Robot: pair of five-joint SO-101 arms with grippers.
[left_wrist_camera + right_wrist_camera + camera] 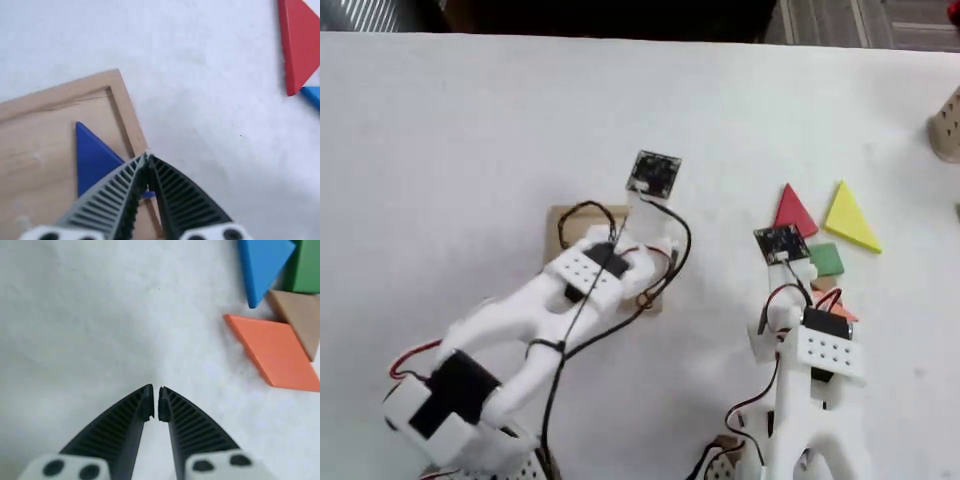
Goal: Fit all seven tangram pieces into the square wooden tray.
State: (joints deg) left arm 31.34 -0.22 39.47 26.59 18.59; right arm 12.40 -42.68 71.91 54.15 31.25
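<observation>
Only the blue triangle [92, 160] sits in the tray [125, 107]; the red triangle [794, 212] and the rest wait outside. The left hand [148, 161] and right hand [155, 402] are both pressed together, empty.

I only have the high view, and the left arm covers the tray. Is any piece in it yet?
Observer: Yes, one blue triangle lies in the tray, near its rim.
Operator: Is that arm holding anything?
Observer: No, the left gripper is shut and empty over that rim.
Operator: Anything hidden under the right arm?
Observer: A second blue piece lies beside the green one.
</observation>
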